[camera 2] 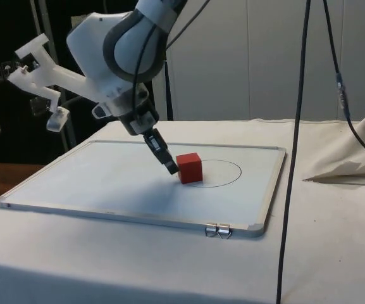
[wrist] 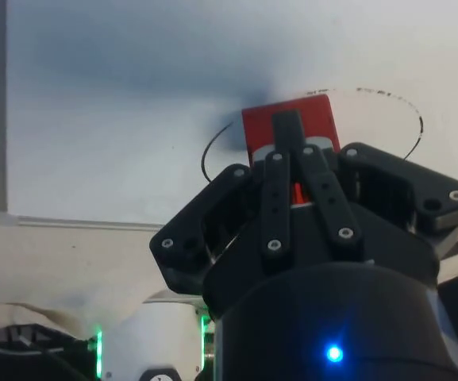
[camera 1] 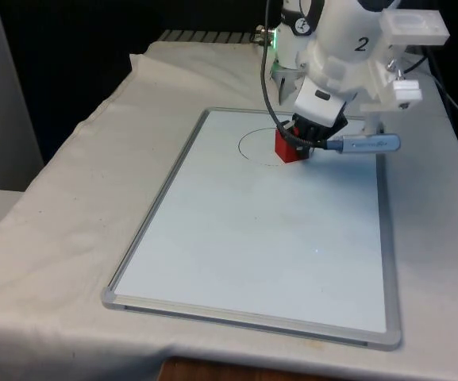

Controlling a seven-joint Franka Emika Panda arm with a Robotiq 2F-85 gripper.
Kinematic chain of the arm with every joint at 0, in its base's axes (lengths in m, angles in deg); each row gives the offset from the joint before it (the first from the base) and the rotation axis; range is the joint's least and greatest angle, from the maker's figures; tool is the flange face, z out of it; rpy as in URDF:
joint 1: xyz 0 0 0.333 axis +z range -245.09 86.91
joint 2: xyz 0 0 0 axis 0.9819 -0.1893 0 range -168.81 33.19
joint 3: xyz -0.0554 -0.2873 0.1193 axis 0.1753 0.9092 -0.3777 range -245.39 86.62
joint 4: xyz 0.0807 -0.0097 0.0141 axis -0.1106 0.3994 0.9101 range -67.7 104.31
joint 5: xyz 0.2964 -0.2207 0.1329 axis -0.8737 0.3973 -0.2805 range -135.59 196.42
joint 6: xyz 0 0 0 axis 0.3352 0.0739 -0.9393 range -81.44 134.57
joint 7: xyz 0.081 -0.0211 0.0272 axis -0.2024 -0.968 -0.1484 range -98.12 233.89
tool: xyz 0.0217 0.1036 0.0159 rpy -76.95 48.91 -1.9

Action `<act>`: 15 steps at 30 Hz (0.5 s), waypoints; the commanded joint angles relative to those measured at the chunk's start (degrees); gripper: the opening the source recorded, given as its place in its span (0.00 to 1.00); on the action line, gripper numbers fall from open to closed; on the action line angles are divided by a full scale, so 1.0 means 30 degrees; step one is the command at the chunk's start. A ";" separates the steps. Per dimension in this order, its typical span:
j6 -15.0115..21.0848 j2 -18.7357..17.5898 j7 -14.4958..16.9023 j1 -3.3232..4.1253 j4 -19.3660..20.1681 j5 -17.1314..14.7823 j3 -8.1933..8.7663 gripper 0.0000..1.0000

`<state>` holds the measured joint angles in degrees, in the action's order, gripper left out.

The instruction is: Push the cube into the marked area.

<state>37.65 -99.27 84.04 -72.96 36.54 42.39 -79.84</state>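
Observation:
A red cube [camera 1: 289,151] [camera 2: 190,167] [wrist: 324,121] lies on a whiteboard [camera 1: 252,238] [camera 2: 87,180], straddling the line of a thin drawn circle [camera 1: 254,144] [camera 2: 223,172] [wrist: 375,119]. In the front view the cube sits at the circle's right rim. My gripper [camera 1: 302,141] [camera 2: 169,166] [wrist: 286,124] is tilted and shut, with its fingertips pressed together against the cube's side that faces away from the circle. It grips nothing; the tips only touch the cube's face.
The whiteboard has a raised metal frame [camera 1: 244,317] with two clips [camera 2: 219,230] on its edge. A black cable [camera 2: 294,145] hangs down beside the board. Crumpled cloth [camera 2: 353,158] lies past the board in the side view.

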 commanded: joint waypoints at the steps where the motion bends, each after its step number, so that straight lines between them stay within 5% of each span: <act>1: 0.0000 0.0000 0.0019 0.0000 0.0095 0.0057 0.0038 0.00; 8: 0.0248 0.0210 0.0134 -0.0038 0.1127 0.0783 0.0248 0.00; 15: -0.0420 0.0497 0.0344 -0.0076 0.0707 0.0917 0.0363 0.00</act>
<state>37.31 -98.12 84.62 -73.07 39.17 45.31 -78.76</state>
